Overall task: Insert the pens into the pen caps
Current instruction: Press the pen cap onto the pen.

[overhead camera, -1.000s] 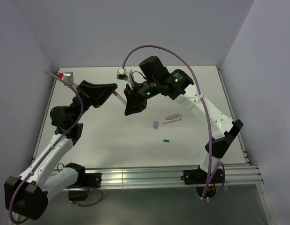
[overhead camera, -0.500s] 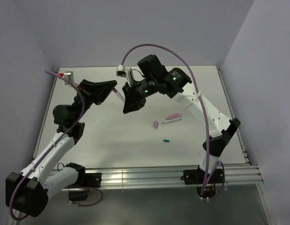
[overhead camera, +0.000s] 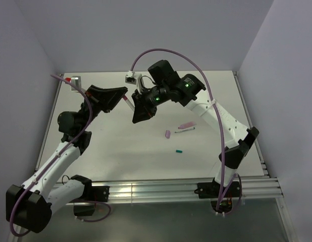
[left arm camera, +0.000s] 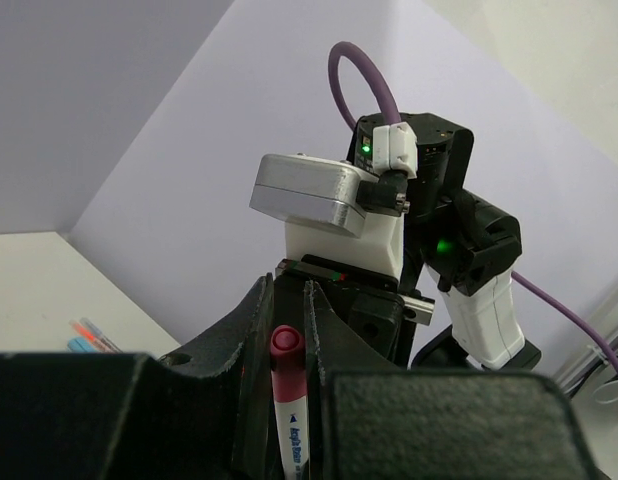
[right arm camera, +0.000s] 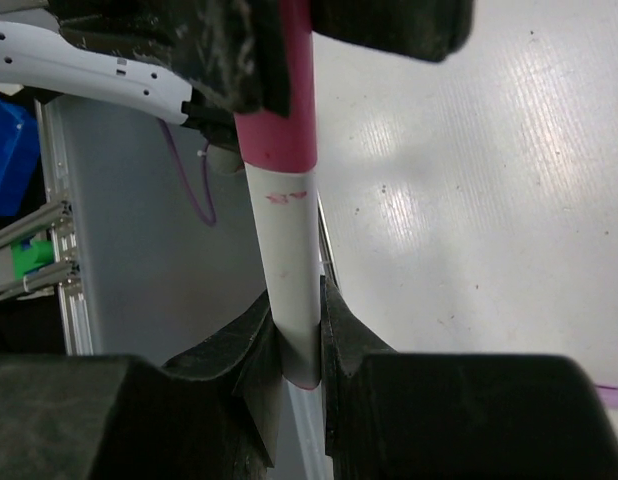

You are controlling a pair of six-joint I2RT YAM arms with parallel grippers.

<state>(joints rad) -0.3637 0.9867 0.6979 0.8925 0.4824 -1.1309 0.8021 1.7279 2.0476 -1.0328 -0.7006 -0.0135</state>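
Both grippers meet above the back left of the table on one pen (overhead camera: 128,104). My left gripper (overhead camera: 119,99) is shut on it. In the left wrist view its fingers (left arm camera: 287,292) clamp a white barrel with blue print and a dark red end (left arm camera: 287,345). My right gripper (overhead camera: 138,114) is shut on the whitish part. In the right wrist view its jaws (right arm camera: 297,300) grip the white tube (right arm camera: 289,250), which runs up into a pink-red section (right arm camera: 277,120) at the left fingers. A lilac cap (overhead camera: 167,134) and a teal cap (overhead camera: 179,150) lie on the table.
A pink pen (overhead camera: 186,124) and a thin whitish pen (overhead camera: 185,130) lie right of centre on the white table (overhead camera: 120,151). The left wrist view shows more coloured pens (left arm camera: 89,335) on the table at its left edge. Grey walls enclose the table, and an aluminium rail (overhead camera: 161,189) runs along its near edge.
My right gripper has barely moved, still holding the pen. The left arm has barely moved. The things on the table are unchanged.
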